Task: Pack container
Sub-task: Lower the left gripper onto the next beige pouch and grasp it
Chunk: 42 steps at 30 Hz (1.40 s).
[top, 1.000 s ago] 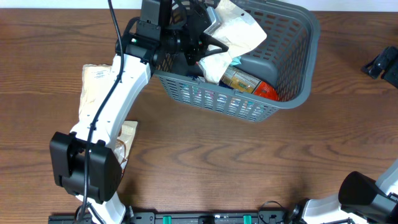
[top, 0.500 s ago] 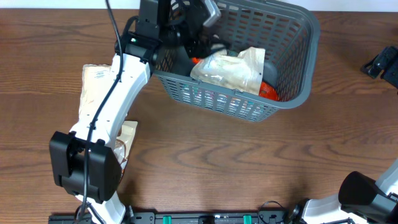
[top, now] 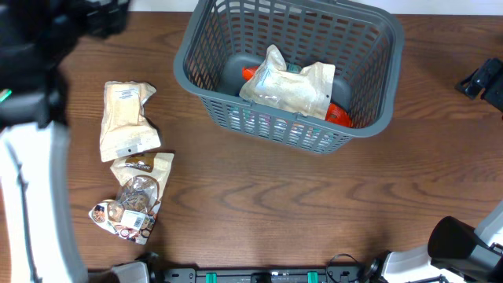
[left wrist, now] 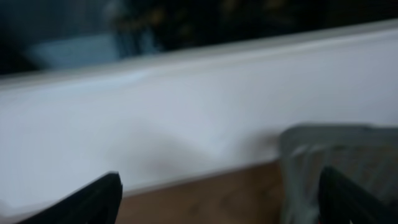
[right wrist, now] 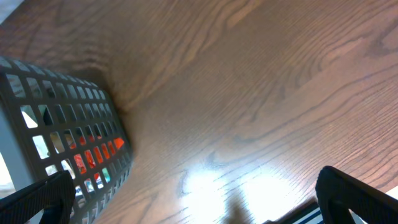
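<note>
1. One container (top: 289, 130): a dark grey lattice basket at the far edge of the table (top: 275, 212), from the middle towards the right.
2. Two items inside it: a pale crinkled packet (top: 287, 85) on top, and an orange-red packet (top: 339, 115) showing under it at the near right wall.
3. Two loose packets near the left edge, well apart from the container:
   - a cream packet (top: 126, 118);
   - a window pouch (top: 141, 182) touching its near end.
4. Left arm (top: 31, 173): blurred, running along the left edge just beside the loose packets.
5. Left gripper (left wrist: 224, 205): fingers spread wide with nothing between them. Its wrist view is blurred.
6. Right gripper (right wrist: 199, 199): fingers spread wide and empty. It faces bare wood near the right edge, with the container's wall beside it.
</note>
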Available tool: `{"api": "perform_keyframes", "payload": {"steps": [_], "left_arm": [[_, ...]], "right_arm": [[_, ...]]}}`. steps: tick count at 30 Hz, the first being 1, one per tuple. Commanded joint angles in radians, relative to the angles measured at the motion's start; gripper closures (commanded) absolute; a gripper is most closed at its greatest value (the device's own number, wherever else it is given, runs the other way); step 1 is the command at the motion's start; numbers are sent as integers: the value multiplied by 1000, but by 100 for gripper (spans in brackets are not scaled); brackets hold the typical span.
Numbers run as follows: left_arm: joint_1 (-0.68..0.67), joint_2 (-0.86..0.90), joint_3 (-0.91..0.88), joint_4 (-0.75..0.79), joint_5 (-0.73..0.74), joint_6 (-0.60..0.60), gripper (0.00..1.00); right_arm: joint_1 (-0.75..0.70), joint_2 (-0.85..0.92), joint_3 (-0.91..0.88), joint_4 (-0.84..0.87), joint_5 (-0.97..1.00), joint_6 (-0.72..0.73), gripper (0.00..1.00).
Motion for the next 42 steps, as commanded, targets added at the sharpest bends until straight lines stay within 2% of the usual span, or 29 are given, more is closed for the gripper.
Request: {"api": "perform_keyframes", "payload": {"steps": [1, 4, 8, 13, 21, 29, 42], "left_arm": [[67, 10, 2, -118, -121, -16, 19], [105, 33, -2, -274, -134, -63, 18], [112, 89, -43, -375, -218, -137, 17], [112, 181, -116, -374, -265, -142, 11], [111, 398, -125, -433, -260, -138, 10], [112, 574, -125, -449, -265, -74, 6], [109, 703, -125, -350, -314, -63, 6]], "right_arm": [[8, -2, -4, 4, -4, -14, 1], [8, -2, -4, 15, -4, -17, 1], [8, -2, -4, 27, -4, -37, 1], [8, -2, -4, 30, -4, -51, 1], [8, -2, -4, 40, -3, -60, 1], [8, -2, -4, 40, -4, -66, 1], [8, -2, -4, 23, -4, -66, 1]]}}
